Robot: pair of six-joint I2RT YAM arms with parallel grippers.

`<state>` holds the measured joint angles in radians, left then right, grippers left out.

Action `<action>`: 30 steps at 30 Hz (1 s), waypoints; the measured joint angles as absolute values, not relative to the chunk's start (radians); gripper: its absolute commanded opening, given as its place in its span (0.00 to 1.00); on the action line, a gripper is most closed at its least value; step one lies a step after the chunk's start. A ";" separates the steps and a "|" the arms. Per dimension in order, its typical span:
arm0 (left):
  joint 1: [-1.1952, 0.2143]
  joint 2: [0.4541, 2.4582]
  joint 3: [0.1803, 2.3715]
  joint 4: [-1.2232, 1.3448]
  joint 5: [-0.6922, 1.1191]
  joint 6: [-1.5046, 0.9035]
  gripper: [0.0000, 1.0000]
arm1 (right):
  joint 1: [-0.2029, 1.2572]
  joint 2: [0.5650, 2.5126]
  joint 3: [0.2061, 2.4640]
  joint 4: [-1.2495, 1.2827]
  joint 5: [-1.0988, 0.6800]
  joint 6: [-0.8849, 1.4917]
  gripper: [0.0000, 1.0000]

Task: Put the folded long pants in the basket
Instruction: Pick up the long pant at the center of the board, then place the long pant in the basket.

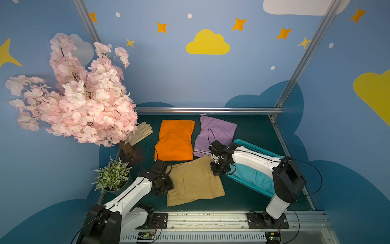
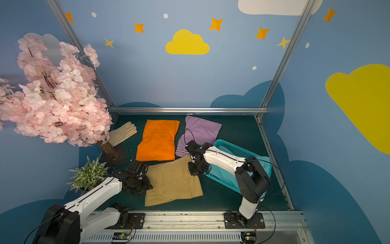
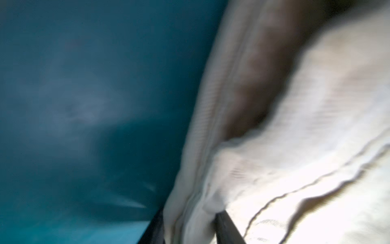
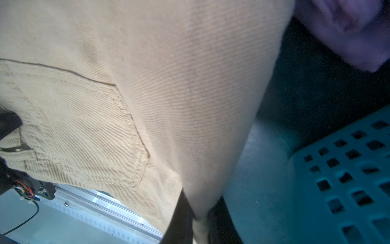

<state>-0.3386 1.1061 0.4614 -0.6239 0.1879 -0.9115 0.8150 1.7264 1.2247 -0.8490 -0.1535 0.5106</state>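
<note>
Pinching the khaki pants at opposite edges: my left claw and right claw are each closed on a fold of thick, limp twill. They are held up off the table, just beside the basket — soft cloth, likely to sag between grips.

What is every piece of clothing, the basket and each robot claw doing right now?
khaki pants, folded, outside the basket, pinched at two sides.
orange pants, folded, flat on the table, untouched.
lilac pants, folded, on the table.
turquoise pants, inside the basket.
basket, on the table, holding only turquoise pants.
cream glove, lying on the table.
left gripper, shut on the khaki pants.
right gripper, shut on the khaki pants.
</note>
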 measured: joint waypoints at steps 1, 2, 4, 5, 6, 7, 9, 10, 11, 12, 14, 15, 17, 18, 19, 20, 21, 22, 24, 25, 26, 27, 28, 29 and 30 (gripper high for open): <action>-0.338 1.116 0.469 -0.621 0.194 -0.908 0.16 | 0.815 1.724 1.223 -0.846 -0.160 0.510 0.00; -0.338 1.123 0.479 -0.624 0.197 -0.903 0.13 | 0.815 1.721 1.220 -0.842 -0.165 0.508 0.00; -0.338 1.134 0.496 -0.638 0.198 -0.895 0.05 | 0.817 1.718 1.218 -0.839 -0.172 0.506 0.00; -0.338 1.139 0.506 -0.647 0.195 -0.890 0.02 | 0.819 1.716 1.218 -0.837 -0.177 0.505 0.00; -0.338 1.140 0.513 -0.657 0.191 -0.888 0.02 | 0.822 1.711 1.218 -0.836 -0.180 0.504 0.00; -0.339 1.140 0.524 -0.670 0.187 -0.886 0.02 | 0.822 1.706 1.219 -0.836 -0.183 0.503 0.00; -0.339 1.134 0.559 -0.707 0.183 -0.881 0.02 | 0.826 1.694 1.227 -0.838 -0.196 0.503 0.00; -0.339 1.126 0.577 -0.725 0.182 -0.879 0.02 | 0.828 1.688 1.233 -0.838 -0.204 0.503 0.00; -0.339 1.111 0.600 -0.748 0.181 -0.878 0.02 | 0.833 1.682 1.242 -0.839 -0.213 0.504 0.00; -0.339 1.090 0.625 -0.771 0.180 -0.876 0.02 | 0.838 1.676 1.253 -0.839 -0.226 0.505 0.00; -0.339 1.034 0.675 -0.815 0.178 -0.874 0.03 | 0.850 1.667 1.274 -0.842 -0.245 0.509 0.00; -0.339 1.000 0.700 -0.836 0.173 -0.871 0.02 | 0.858 1.662 1.287 -0.842 -0.256 0.512 0.00; -0.337 0.939 0.745 -0.884 0.158 -0.863 0.02 | 0.870 1.649 1.310 -0.846 -0.275 0.517 0.00; -0.331 0.911 0.771 -0.913 0.150 -0.857 0.03 | 0.875 1.639 1.325 -0.851 -0.281 0.519 0.00; -0.324 0.892 0.797 -0.944 0.142 -0.851 0.03 | 0.879 1.630 1.341 -0.859 -0.286 0.519 0.00; -0.316 0.881 0.829 -0.977 0.138 -0.839 0.02 | 0.882 1.618 1.361 -0.867 -0.289 0.519 0.00; -0.308 0.877 0.864 -1.008 0.134 -0.832 0.02 | 0.884 1.602 1.385 -0.880 -0.291 0.517 0.00; -0.304 0.878 0.894 -1.031 0.130 -0.822 0.02 | 0.883 1.586 1.410 -0.897 -0.290 0.515 0.00; -0.299 0.894 0.971 -1.069 0.133 -0.800 0.02 | 0.867 1.539 1.461 -0.933 -0.282 0.506 0.00; -0.299 0.905 1.001 -1.076 0.139 -0.791 0.03 | 0.850 1.510 1.479 -0.951 -0.276 0.496 0.00; -0.298 0.924 1.037 -1.077 0.151 -0.782 0.03 | 0.825 1.473 1.491 -0.969 -0.266 0.493 0.00; -0.299 0.947 1.071 -1.073 0.169 -0.773 0.02 | 0.793 1.428 1.492 -0.984 -0.251 0.492 0.00; -0.299 0.973 1.100 -1.065 0.189 -0.768 0.03 | 0.760 1.387 1.487 -0.995 -0.235 0.492 0.00; -0.303 1.010 1.131 -1.049 0.216 -0.762 0.02 | 0.717 1.332 1.472 -1.007 -0.213 0.492 0.00; -0.311 1.046 1.159 -1.033 0.243 -0.760 0.02 | 0.673 1.280 1.456 -1.017 -0.197 0.491 0.00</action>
